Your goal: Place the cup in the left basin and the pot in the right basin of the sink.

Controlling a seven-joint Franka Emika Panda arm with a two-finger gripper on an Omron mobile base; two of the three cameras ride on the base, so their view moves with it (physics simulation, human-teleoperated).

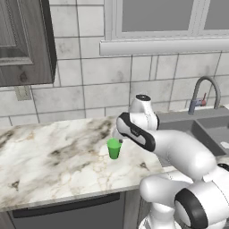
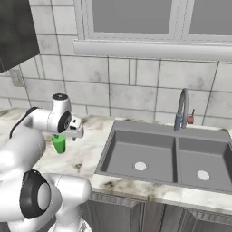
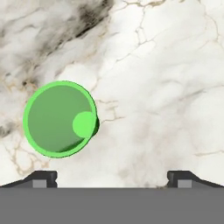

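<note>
My jaws stand wide and released above the tabletop (image 1: pixel 53 147), holding nothing, because the cup (image 3: pixel 60 119) stands upright left of them, not between them.

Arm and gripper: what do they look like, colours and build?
The arm is glossy white with rounded, bulbous link shells and black bands at the joints; a round cap with a dark centre tops the wrist. No cables show. The gripper has two small dark finger tips with lighter grey pads.
</note>
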